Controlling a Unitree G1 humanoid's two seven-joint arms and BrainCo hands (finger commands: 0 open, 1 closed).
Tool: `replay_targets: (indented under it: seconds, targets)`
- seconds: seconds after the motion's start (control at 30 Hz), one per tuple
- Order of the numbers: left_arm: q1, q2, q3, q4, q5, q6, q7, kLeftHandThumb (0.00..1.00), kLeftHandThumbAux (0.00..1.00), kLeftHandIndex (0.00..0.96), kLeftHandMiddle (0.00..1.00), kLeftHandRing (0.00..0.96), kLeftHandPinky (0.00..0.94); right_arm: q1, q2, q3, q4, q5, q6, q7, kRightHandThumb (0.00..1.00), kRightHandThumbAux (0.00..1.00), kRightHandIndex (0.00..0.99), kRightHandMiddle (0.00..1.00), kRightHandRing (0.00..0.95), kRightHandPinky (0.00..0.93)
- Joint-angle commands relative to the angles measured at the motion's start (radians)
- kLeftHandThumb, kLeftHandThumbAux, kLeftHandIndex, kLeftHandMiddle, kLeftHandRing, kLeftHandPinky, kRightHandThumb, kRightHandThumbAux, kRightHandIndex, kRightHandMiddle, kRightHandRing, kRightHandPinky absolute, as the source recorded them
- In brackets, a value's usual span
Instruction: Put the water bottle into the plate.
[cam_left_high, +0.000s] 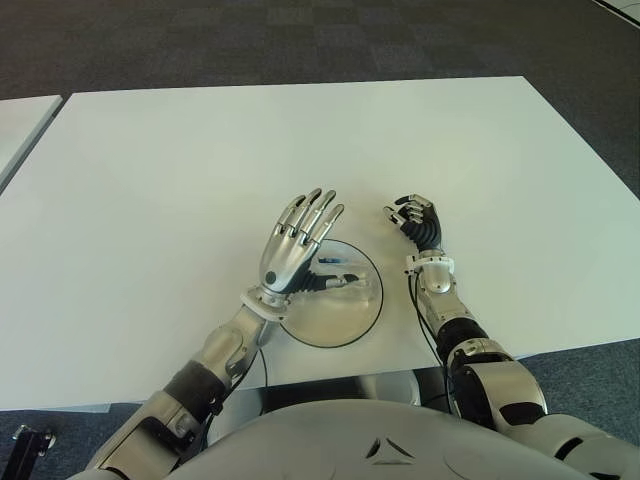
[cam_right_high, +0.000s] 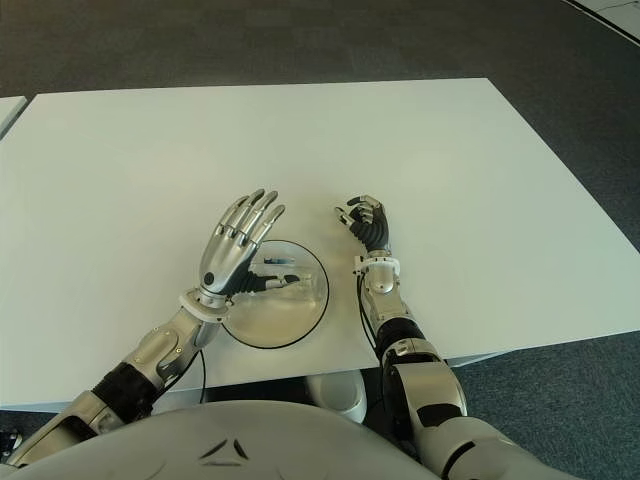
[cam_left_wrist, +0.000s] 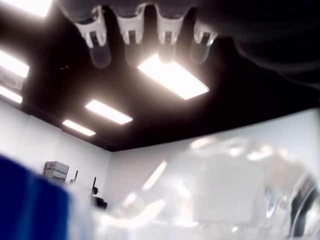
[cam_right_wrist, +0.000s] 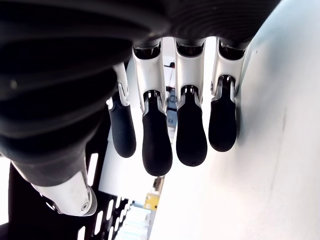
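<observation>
water bottle (cam_left_high: 340, 279) — laid on its side in plate (cam_left_high: 340, 325), long axis running left-right | left hand (cam_left_high: 295, 245) — directly above it, fingers spread, nothing held | right hand (cam_left_high: 418, 222) — beside plate's right, curled, empty

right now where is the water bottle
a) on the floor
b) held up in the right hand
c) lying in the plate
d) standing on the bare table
c: the water bottle lies on its side in the plate, under the open left hand.
</observation>
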Motion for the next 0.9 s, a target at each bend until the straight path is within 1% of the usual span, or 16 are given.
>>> replay_targets:
  seconds: [0.03, 0.1, 0.13, 0.17, 0.2, 0.3, 0.5, 0.7, 0.8, 0.9]
  targets:
    - [0.000, -0.051, 0.052, 0.063, -0.166, -0.151, 0.047, 0.059, 0.334, 0.000, 0.000, 0.000, 0.000, 0.012, 0.002, 0.003, 0.008, -0.004, 0.010, 0.006, 0.709, 0.729, 0.435, 0.685, 0.675, 0.606]
    - [0.011, -0.072, 0.083, 0.070, -0.233, -0.189, 0.040, 0.049, 0.380, 0.000, 0.000, 0.000, 0.000, 0.012, 0.002, 0.002, 0.007, -0.001, 0.010, 0.010, 0.709, 0.729, 0.435, 0.686, 0.677, 0.618]
    - [0.018, -0.082, 0.108, 0.065, -0.284, -0.212, 0.023, 0.046, 0.389, 0.000, 0.000, 0.000, 0.000, 0.013, 0.003, 0.002, 0.006, 0.000, 0.009, 0.012, 0.709, 0.729, 0.435, 0.687, 0.678, 0.621]
    - [0.022, -0.088, 0.126, 0.062, -0.317, -0.228, 0.011, 0.037, 0.421, 0.000, 0.000, 0.000, 0.000, 0.013, 0.003, 0.001, 0.005, 0.001, 0.009, 0.014, 0.709, 0.729, 0.435, 0.687, 0.679, 0.625]
    - [0.025, -0.089, 0.151, 0.048, -0.369, -0.245, -0.018, 0.031, 0.442, 0.000, 0.000, 0.000, 0.000, 0.013, 0.004, 0.001, 0.003, 0.003, 0.009, 0.016, 0.709, 0.729, 0.435, 0.687, 0.679, 0.628]
    - [0.024, -0.083, 0.209, 0.017, -0.472, -0.272, -0.096, 0.020, 0.495, 0.000, 0.000, 0.000, 0.000, 0.013, 0.005, -0.001, 0.000, 0.005, 0.009, 0.019, 0.709, 0.729, 0.435, 0.684, 0.680, 0.631]
    - [-0.001, -0.062, 0.302, 0.025, -0.562, -0.295, -0.208, 0.007, 0.556, 0.000, 0.000, 0.000, 0.000, 0.015, 0.006, -0.001, -0.005, 0.005, 0.007, 0.021, 0.709, 0.729, 0.434, 0.681, 0.679, 0.628]
    - [-0.026, -0.029, 0.397, 0.111, -0.639, -0.350, -0.288, 0.000, 0.594, 0.000, 0.000, 0.000, 0.000, 0.019, 0.004, 0.001, -0.007, 0.001, -0.003, 0.019, 0.709, 0.729, 0.434, 0.680, 0.680, 0.632]
    - [-0.023, -0.016, 0.446, 0.144, -0.687, -0.358, -0.333, 0.000, 0.608, 0.000, 0.000, 0.000, 0.000, 0.020, 0.004, 0.000, -0.007, 0.003, -0.005, 0.020, 0.709, 0.729, 0.434, 0.678, 0.679, 0.648]
    - [-0.016, -0.024, 0.473, 0.149, -0.706, -0.358, -0.361, 0.000, 0.620, 0.000, 0.000, 0.000, 0.004, 0.020, 0.004, -0.001, -0.005, 0.004, -0.005, 0.020, 0.709, 0.729, 0.434, 0.676, 0.679, 0.652]
